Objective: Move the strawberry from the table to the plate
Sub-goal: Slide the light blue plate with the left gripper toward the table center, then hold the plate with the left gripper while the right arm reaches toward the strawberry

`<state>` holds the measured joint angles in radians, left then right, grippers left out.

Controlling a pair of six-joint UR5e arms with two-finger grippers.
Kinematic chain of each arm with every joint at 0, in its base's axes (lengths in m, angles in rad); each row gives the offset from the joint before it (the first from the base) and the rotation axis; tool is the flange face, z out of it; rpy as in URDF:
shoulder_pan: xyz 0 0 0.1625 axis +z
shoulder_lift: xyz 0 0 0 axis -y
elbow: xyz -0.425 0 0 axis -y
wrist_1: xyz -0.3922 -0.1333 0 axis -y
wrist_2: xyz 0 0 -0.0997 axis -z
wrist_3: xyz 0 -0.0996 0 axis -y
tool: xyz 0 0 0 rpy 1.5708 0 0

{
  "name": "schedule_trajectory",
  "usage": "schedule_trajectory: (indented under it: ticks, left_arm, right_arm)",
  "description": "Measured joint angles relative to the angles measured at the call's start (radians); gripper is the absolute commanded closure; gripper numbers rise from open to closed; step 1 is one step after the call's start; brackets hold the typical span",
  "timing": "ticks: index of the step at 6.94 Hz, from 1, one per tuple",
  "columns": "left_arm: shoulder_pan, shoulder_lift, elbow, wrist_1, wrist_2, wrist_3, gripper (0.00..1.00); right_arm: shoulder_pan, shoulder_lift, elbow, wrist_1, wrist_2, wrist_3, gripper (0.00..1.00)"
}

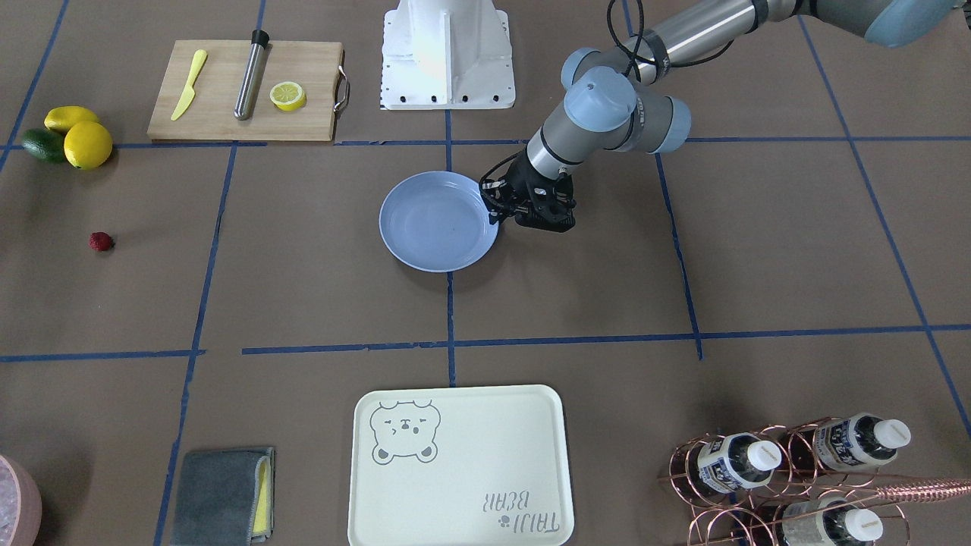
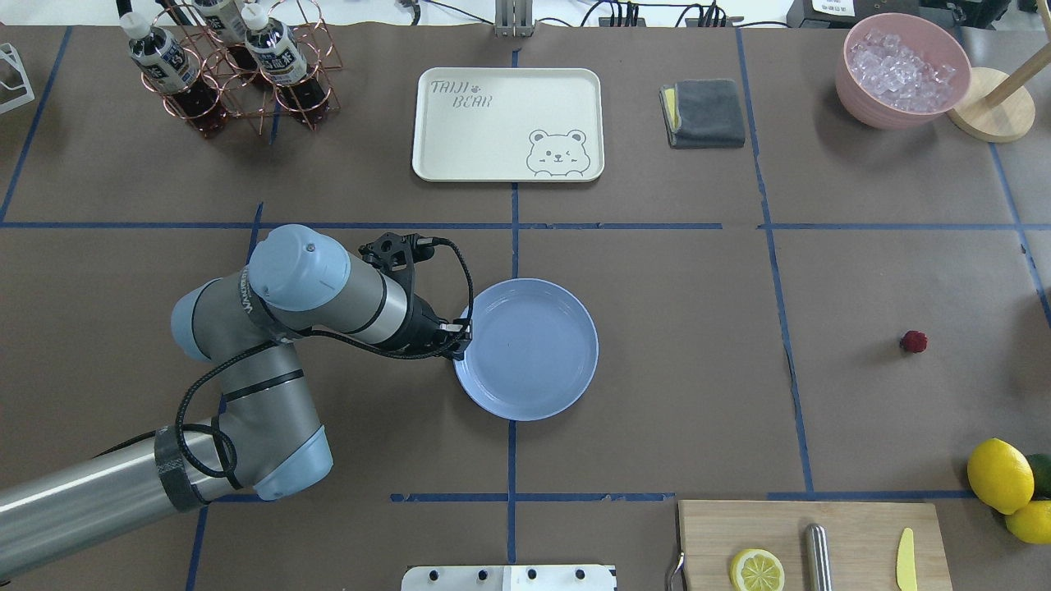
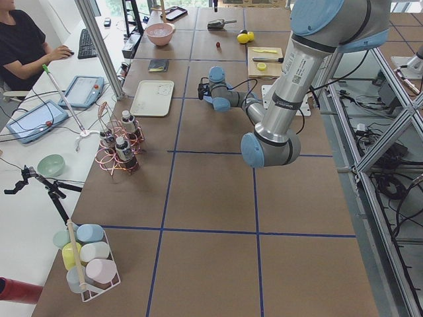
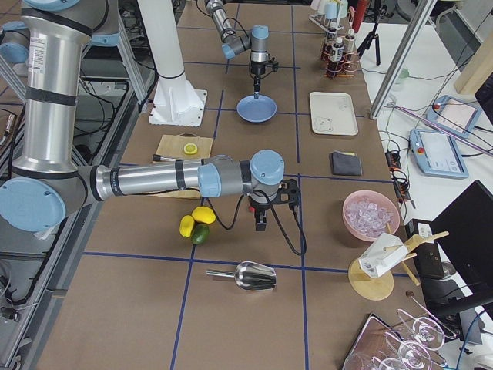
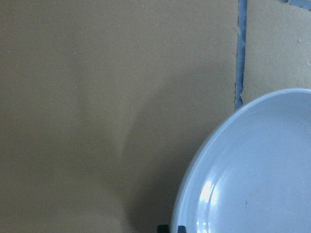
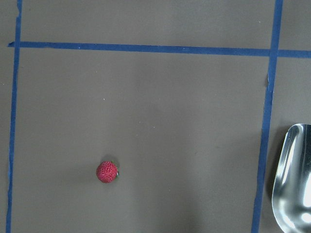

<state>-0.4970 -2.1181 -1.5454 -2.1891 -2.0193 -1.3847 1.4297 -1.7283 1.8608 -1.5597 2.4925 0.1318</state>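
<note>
The step in hand looks like the left jaws setting down the plate, and doing the reach for the strawberry [image 6: 107,171] well starts at the right jaws. They should be brought square over the berry, which sits low and left of centre in the right wrist view, then spread only a little wider than it and lowered straight. The berry is small, round and likely to roll if one finger nudges it first. The right arm [image 4: 231,179] points its jaws down above the tabletop [image 2: 657,369]. They show only in the side view, and no fingertip enters the wrist picture, so I cannot tell how far apart they stand. Nothing appears to be held in them. The left jaws sit at the rim of the plate [image 2: 534,353] on its side nearest the left arm [image 2: 328,295]. A dark tip shows right at that rim in the left wrist view, where the jaws pinch it. The strawberry lies alone on bare brown paper, well apart from the plate, with a metal scoop [image 6: 296,179] across a blue tape line [image 6: 267,136] from it. The lemons [image 2: 1000,474] lie further off.
</note>
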Motion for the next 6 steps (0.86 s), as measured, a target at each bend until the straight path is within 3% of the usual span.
schedule_trajectory:
  ticks: [3, 4, 5, 6]
  left_arm:
    - [0.0, 0.01, 0.001, 0.001, 0.004, 0.005, 1.0]
    - [-0.002, 0.015, -0.001, 0.001, 0.004, 0.006, 0.38]
    - [-0.004, 0.019, -0.002, 0.001, 0.004, 0.007, 0.24]
    - [-0.004, 0.02, -0.003, 0.0, 0.003, 0.008, 0.23]
  right_arm:
    - [-0.023, 0.003, 0.003, 0.002, 0.002, 0.001, 0.0]
    - [-0.033, 0.003, 0.004, 0.003, 0.002, 0.001, 0.0]
    - [-0.041, 0.003, 0.005, 0.003, 0.002, 0.001, 0.0]
    - [-0.058, 0.002, 0.005, 0.002, 0.001, 0.006, 0.0]
